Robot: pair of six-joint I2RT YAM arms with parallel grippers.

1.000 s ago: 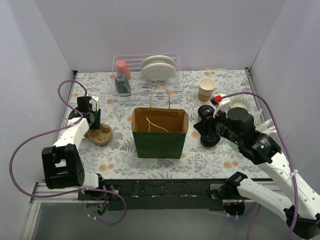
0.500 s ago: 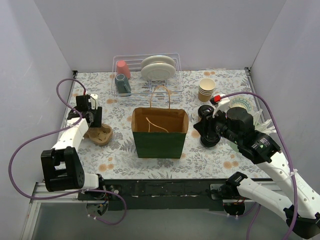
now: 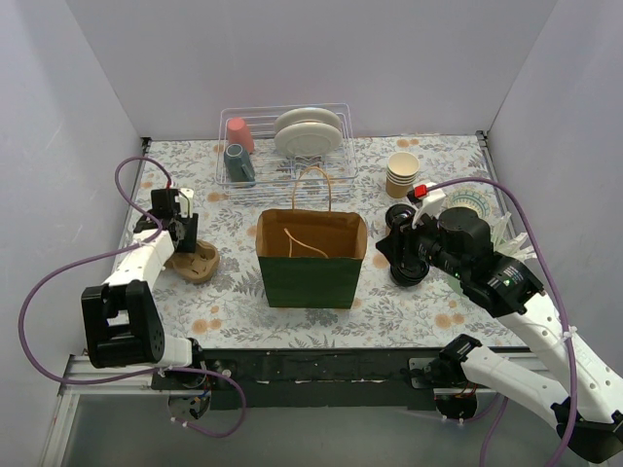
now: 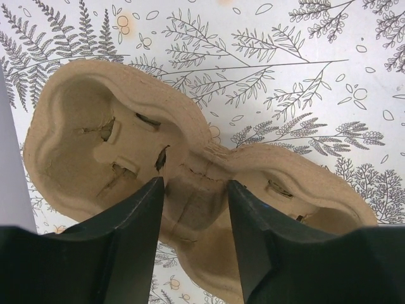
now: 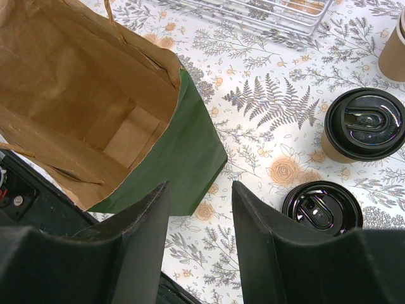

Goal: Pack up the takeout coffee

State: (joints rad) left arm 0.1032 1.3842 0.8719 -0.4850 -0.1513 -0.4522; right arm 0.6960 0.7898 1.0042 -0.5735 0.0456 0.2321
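Note:
The takeout coffee point(image 5: 362, 126), a brown paper cup with a black lid, stands on the table right of the paper bag point(image 5: 95, 107); it also shows in the top view point(image 3: 398, 215). My right gripper point(image 5: 199, 187) is open and empty, hovering above the table between the bag and the coffee. A second black lid point(image 5: 323, 208) sits nearer; what is under it is hidden. My left gripper point(image 4: 194, 187) is open, its fingers either side of the middle of a moulded pulp cup carrier point(image 4: 120, 133) at the left of the table.
The green-sided bag point(image 3: 311, 258) stands open at the centre. A stack of lidless tan cups point(image 3: 402, 173) is behind the coffee. A wire dish rack point(image 3: 287, 146) with plates and cups is at the back. A patterned plate point(image 3: 474, 200) lies far right.
The left wrist swayed slightly left and came back over the carrier. The right gripper edged a little toward the back. Nothing was taken hold of.

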